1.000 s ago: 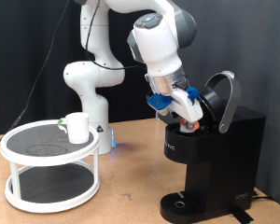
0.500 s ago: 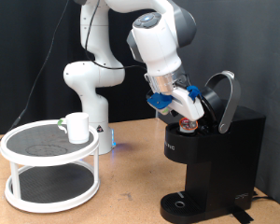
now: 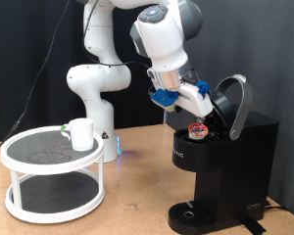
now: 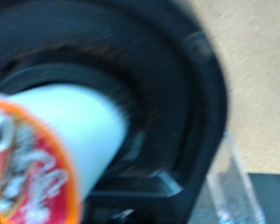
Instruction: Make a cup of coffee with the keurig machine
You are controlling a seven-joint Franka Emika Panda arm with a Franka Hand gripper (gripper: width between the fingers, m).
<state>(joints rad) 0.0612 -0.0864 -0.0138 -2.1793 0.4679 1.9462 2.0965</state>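
Note:
The black keurig machine [image 3: 223,166] stands at the exterior view's right with its rounded lid [image 3: 237,102] hinged up. A small white pod with a red top [image 3: 198,128] sits tilted in the open chamber. In the wrist view the pod [image 4: 56,149] lies in the black round chamber [image 4: 168,75]. My gripper [image 3: 203,104] hovers just above the pod, open and apart from it. The white cup [image 3: 81,133] stands on a round stand at the exterior view's left, far from the gripper.
The cup's stand is a white two-tier round shelf [image 3: 29,166] with a dark top. The robot's white base [image 3: 93,93] stands behind it. The machine's drip tray [image 3: 191,213] is bare, on a wooden table [image 3: 127,211].
My gripper has let go of the pod and risen up and to the exterior view's left. The pod stays in the machine's chamber.

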